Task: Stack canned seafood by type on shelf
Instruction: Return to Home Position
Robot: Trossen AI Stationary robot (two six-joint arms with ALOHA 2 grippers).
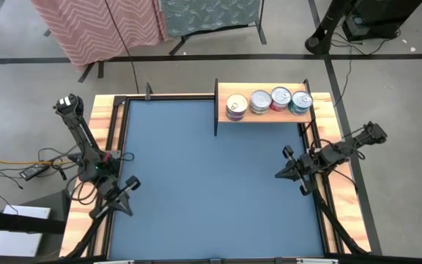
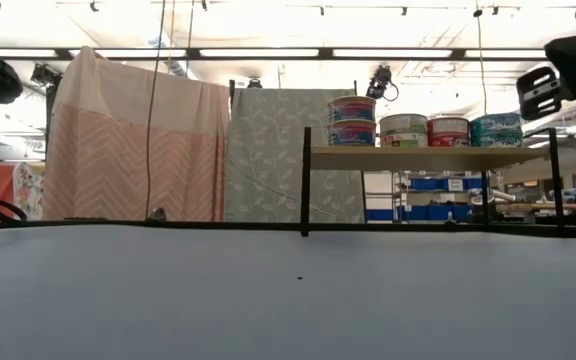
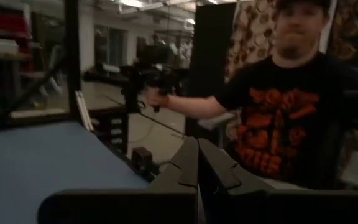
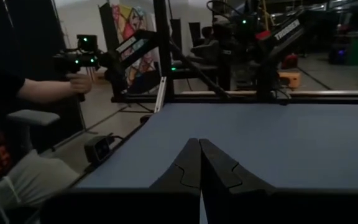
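Nearest are the two claws, and both have their fingers pressed together with nothing between them: the left gripper point(image 3: 197, 147) is at the left side of the blue table point(image 1: 211, 191), and the right gripper point(image 4: 199, 145) is at the right side, pointing across the bare surface.

The step in hand, I judge, is only the retreat of the arms to rest. To do it well, each arm should move slowly and away from the shelf, the fingers should be kept closed, and the right arm, being the nearer one, should not brush the dark upright.

Farther, at the far edge of the table, is the shelf point(image 2: 418, 154) with the tins in a row. The blue-pink stack point(image 2: 352, 120) of two is at its left end; then come a pale tin point(image 2: 403, 130), a red tin point(image 2: 448, 130) and a teal tin point(image 2: 495, 128). Whether these three are single or doubled, I cannot tell.

The labels on the tins are too small to read. White letters on the left arm point(image 4: 278, 37) seem to say TROSSEN. At the near side of the table sits a person point(image 3: 291, 106) in a black shirt; its orange print is not readable.
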